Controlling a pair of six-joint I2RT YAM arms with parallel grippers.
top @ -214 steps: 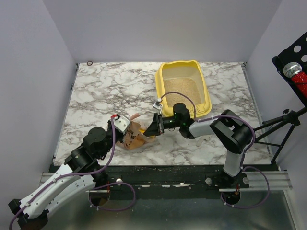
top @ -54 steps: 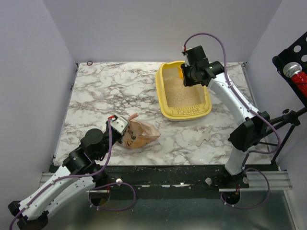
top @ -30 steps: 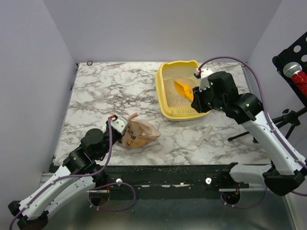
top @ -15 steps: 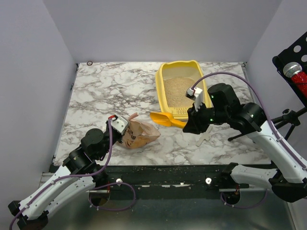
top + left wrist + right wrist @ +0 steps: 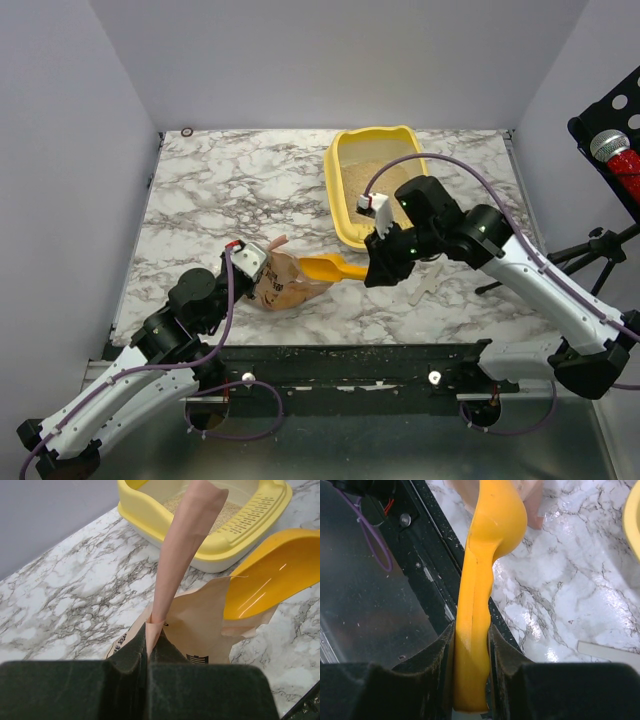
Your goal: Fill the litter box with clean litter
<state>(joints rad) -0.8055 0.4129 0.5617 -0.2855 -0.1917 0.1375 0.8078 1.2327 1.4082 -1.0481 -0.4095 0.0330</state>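
The yellow litter box (image 5: 333, 185) stands at the back right of the table, with beige clean litter (image 5: 366, 178) inside; both also show in the left wrist view, the litter box (image 5: 165, 522) and the litter (image 5: 227, 511). My left gripper (image 5: 262, 272) is shut on a twisted edge of the pinkish-tan bag (image 5: 288, 285), holding the bag (image 5: 200, 625) up. My right gripper (image 5: 372, 268) is shut on the handle of the orange scoop (image 5: 325, 268). The scoop's bowl (image 5: 270, 570) lies at the bag's open side. In the right wrist view the scoop (image 5: 492, 535) runs straight out from the jaws.
A flat white cross-shaped piece (image 5: 428, 283) lies on the marble right of the scoop. A small ring (image 5: 187, 131) sits at the back left corner. The black front rail (image 5: 350, 355) runs along the near edge. A microphone stand (image 5: 610, 150) is in front of the right wall.
My right gripper has carried the scoop out of the litter box, left and toward me, until its bowl reaches the bag. The left arm and bag have stayed still.
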